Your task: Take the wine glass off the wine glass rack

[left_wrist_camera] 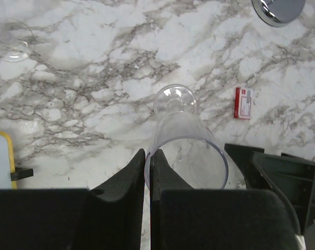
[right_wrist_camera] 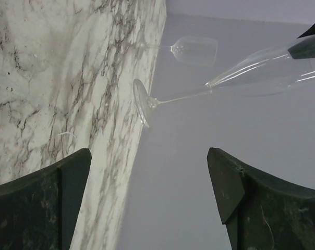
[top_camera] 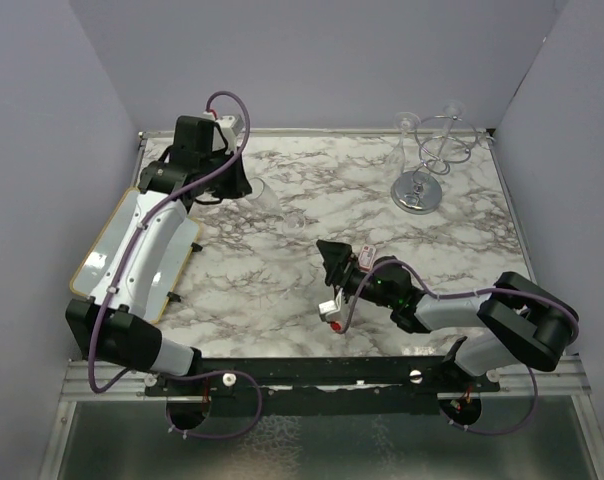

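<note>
Our left gripper [left_wrist_camera: 148, 159] pinches the rim of the clear stemmed wine glass [left_wrist_camera: 184, 147]. The glass is tilted, foot in the air above the marble table [left_wrist_camera: 69, 88], well apart from the silver wire wine glass rack [top_camera: 434, 150]. Our right gripper [right_wrist_camera: 148, 156] gapes empty near a small red box [left_wrist_camera: 244, 103]. A second clear glass [right_wrist_camera: 194, 49] stands beyond.

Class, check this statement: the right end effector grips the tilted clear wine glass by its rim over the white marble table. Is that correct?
No. It is the left end effector that grips the tilted clear wine glass by its rim over the white marble table, as the left wrist view shows. The right end effector is open and holds nothing.
</note>
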Action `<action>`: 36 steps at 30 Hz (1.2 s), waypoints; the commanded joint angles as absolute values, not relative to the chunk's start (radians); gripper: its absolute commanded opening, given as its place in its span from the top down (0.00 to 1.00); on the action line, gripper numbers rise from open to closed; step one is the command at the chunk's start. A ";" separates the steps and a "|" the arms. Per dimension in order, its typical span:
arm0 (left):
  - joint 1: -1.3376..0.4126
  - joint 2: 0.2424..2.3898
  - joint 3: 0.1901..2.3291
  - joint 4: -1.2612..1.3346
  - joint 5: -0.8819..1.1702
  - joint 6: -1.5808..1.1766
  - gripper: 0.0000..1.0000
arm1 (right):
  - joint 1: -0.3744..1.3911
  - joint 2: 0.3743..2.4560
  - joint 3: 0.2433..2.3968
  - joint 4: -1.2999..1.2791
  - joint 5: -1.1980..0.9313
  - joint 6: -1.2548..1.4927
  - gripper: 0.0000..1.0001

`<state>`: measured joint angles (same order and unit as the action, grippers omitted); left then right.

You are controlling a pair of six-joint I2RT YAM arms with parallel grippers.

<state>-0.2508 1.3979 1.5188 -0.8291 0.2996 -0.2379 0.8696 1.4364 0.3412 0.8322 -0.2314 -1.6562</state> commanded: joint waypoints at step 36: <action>-0.262 2.116 2.292 -0.962 -0.208 -0.120 1.00 | 0.637 1.223 0.821 -0.016 -0.124 0.016 0.00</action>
<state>-0.2573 2.1017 2.2410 -0.9310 -0.1631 -0.1345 0.6415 1.2507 0.8280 0.0273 -0.0933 -0.0193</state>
